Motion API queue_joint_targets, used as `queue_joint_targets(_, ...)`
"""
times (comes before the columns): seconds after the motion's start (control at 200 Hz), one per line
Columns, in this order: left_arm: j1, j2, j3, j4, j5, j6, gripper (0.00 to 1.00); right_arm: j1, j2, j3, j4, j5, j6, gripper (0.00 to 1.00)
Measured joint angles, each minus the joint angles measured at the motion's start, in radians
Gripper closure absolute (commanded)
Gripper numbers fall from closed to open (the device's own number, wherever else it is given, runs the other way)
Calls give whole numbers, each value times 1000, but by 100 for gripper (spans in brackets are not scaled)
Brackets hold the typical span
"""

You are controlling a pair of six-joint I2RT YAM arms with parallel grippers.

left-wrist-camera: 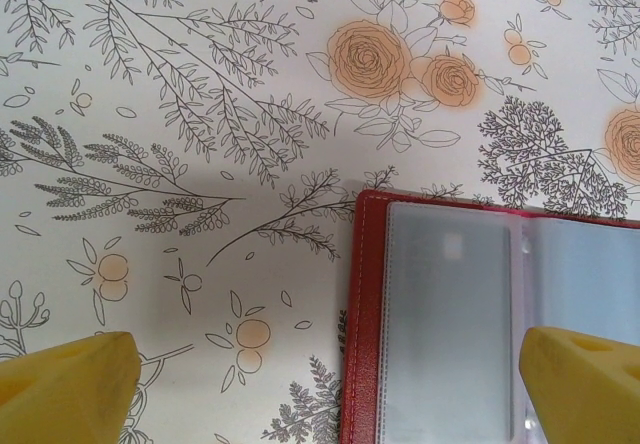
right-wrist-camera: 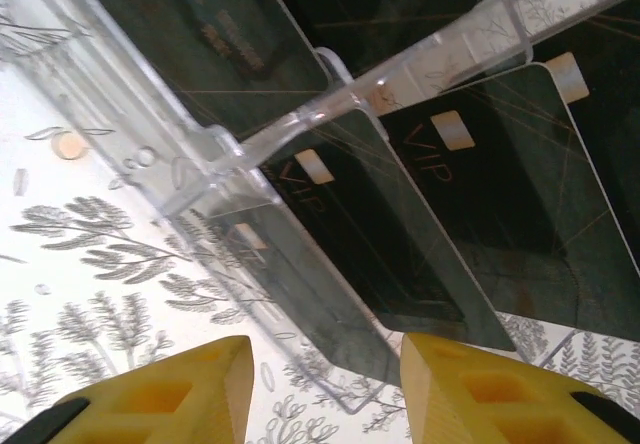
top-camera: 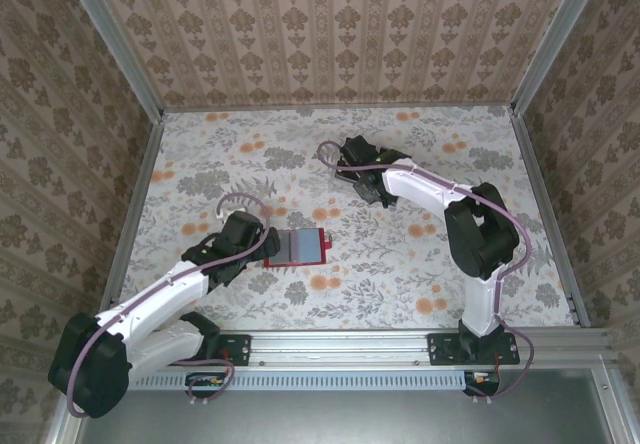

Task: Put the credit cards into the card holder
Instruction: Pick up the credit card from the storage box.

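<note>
The card holder [top-camera: 298,247] lies open on the flowered table, a red wallet with a greyish inside [left-wrist-camera: 445,314]. My left gripper [top-camera: 264,246] stands open at the wallet's left edge. Its yellow fingertips [left-wrist-camera: 62,389] are spread wide, and the red edge lies between them [left-wrist-camera: 325,394], untouched. Further back, my right gripper [top-camera: 356,170] is open over the clear slotted rack [right-wrist-camera: 250,154]. Several black credit cards [right-wrist-camera: 500,194] stand in the rack's slots. The rack's lower corner and one card's edge [right-wrist-camera: 400,264] lie just ahead of the gap between the yellow fingers [right-wrist-camera: 325,392].
Patterned walls with metal posts [top-camera: 140,84] enclose the flowered table [top-camera: 240,154] on three sides. Bare tabletop lies left of the wallet [left-wrist-camera: 180,164] and between the wallet and the rack. The arms' base rail [top-camera: 340,349] runs along the near edge.
</note>
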Motion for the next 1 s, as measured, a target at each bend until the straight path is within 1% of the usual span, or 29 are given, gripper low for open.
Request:
queue_joint_targets(0.21, 0, 0, 0, 0, 6, 0, 0, -28, 6, 1, 1, 20, -18, 55)
queue_joint_targets(0.53, 0, 3, 0, 2, 6, 0, 0, -33, 35, 1, 1, 18, -18, 58)
queue_joint_targets(0.715, 0, 13, 0, 8, 10, 0, 0, -33, 55, 1, 1, 17, -18, 62)
queue_joint_targets(1.0, 0, 19, 0, 12, 11, 0, 0, -32, 76, 5, 0, 14, -31, 74)
